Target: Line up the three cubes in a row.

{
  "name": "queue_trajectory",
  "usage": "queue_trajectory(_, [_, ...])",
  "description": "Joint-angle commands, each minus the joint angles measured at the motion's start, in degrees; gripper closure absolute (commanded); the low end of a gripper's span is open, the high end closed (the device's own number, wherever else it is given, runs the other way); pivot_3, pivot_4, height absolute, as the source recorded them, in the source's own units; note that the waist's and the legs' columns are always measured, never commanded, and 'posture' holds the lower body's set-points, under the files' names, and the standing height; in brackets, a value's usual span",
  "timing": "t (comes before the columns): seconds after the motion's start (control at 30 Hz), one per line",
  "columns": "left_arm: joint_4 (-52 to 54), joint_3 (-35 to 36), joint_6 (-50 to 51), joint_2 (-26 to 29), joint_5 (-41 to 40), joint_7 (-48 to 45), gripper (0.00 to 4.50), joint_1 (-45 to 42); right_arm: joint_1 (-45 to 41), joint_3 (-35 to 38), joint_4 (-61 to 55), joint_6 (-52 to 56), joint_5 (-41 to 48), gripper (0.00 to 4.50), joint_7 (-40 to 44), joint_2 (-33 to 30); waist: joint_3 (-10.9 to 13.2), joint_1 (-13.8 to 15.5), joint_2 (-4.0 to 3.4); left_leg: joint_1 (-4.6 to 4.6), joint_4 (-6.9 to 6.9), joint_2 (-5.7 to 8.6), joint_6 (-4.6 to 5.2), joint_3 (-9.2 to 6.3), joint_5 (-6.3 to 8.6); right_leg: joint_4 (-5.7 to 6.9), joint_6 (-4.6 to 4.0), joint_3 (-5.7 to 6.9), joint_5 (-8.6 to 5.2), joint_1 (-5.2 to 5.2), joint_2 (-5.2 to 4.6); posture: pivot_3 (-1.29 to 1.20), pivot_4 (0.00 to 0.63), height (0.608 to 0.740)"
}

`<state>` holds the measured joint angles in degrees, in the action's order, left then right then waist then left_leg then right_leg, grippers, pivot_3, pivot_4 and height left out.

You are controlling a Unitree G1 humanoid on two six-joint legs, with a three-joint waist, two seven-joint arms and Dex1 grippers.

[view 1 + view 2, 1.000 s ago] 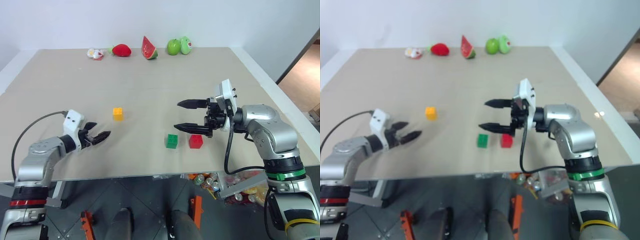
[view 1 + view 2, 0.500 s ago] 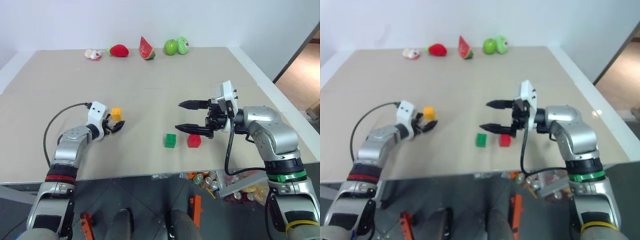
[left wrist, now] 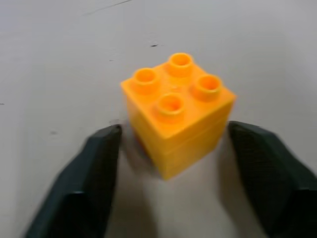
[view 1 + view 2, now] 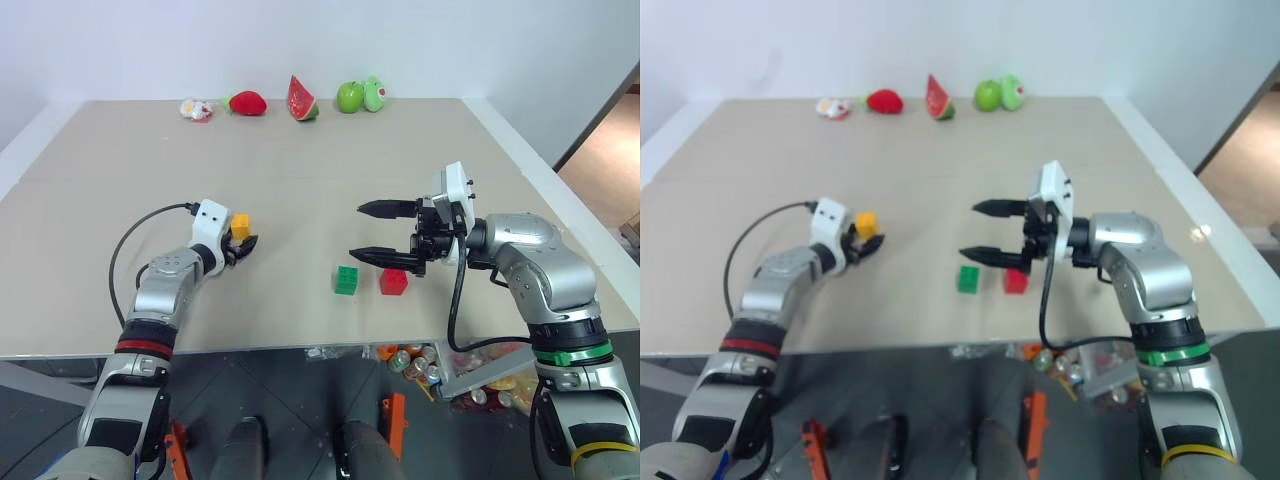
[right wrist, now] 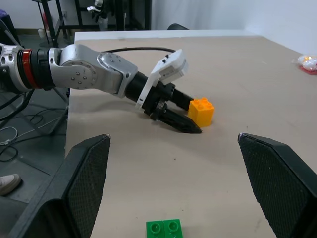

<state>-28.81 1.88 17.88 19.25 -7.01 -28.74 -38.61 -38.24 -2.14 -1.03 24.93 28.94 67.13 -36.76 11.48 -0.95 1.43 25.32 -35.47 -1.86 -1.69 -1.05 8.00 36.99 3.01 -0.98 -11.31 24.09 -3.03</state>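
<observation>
The yellow-orange cube (image 4: 240, 226) rests on the table left of centre, and my left gripper (image 4: 244, 242) is closing on it. In the left wrist view its black fingers (image 3: 101, 163) stand on either side of that cube (image 3: 178, 114). The green cube (image 4: 346, 280) and the red cube (image 4: 393, 282) sit side by side near the table's front, a small gap between them. My right gripper (image 4: 356, 230) hangs open just above and behind the red cube, pointing left, holding nothing. The right wrist view shows the left arm at the yellow-orange cube (image 5: 201, 111) and the green cube (image 5: 164, 229).
Toy fruits line the table's far edge: a strawberry (image 4: 246, 102), a watermelon slice (image 4: 302, 98), a green apple (image 4: 349, 96) and a small white-red item (image 4: 193, 108). The table's front edge (image 4: 300, 350) runs close below the green and red cubes.
My left arm has reached forward and right to the yellow-orange cube, and its fingers have narrowed a little around the cube. The right arm has kept still.
</observation>
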Motion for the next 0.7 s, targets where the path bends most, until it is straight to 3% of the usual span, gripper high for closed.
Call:
queue_trajectory(0.03, [-1.72,1.73,1.18,0.34,0.03,2.68,2.69,-1.87,-0.35,1.49,-1.41,-1.01,0.28,0.21,-0.33,-0.01,0.0,-0.15,0.0,-0.01,0.0,0.0,0.0,-0.01,0.0,0.0,-0.01,0.01,0.05,0.01,0.0,0.0,0.15,0.74])
queue_trajectory(0.27, [-1.18,0.56,1.72,0.66,-0.1,0.86,2.87,-3.26,-0.8,1.29,-0.81,-1.2,0.1,0.21,-0.25,0.09,0.0,-0.25,0.0,-0.08,0.04,-0.01,0.01,-0.03,-0.01,0.0,-0.05,0.02,0.1,0.02,0.03,0.0,0.15,0.74])
queue_trajectory(0.5, [7.34,-2.96,-5.43,7.85,-4.02,-21.25,2.87,0.04,-0.52,1.78,-0.73,-1.34,-0.33,0.21,0.22,-0.99,0.01,-0.26,0.01,0.09,0.09,-0.01,-0.02,0.0,-0.03,-0.02,-0.1,-0.01,-0.13,0.19,0.03,0.0,0.15,0.74])
queue_trajectory(0.7, [10.85,-4.1,-3.67,13.16,-7.54,-34.3,2.87,2.11,-0.44,2.9,-0.89,-0.92,0.06,0.21,-0.05,-2.1,0.01,-0.28,0.0,0.09,0.27,-0.04,-0.05,-0.05,0.05,-0.01,-0.18,-0.02,-0.4,0.25,0.09,0.0,0.15,0.74])
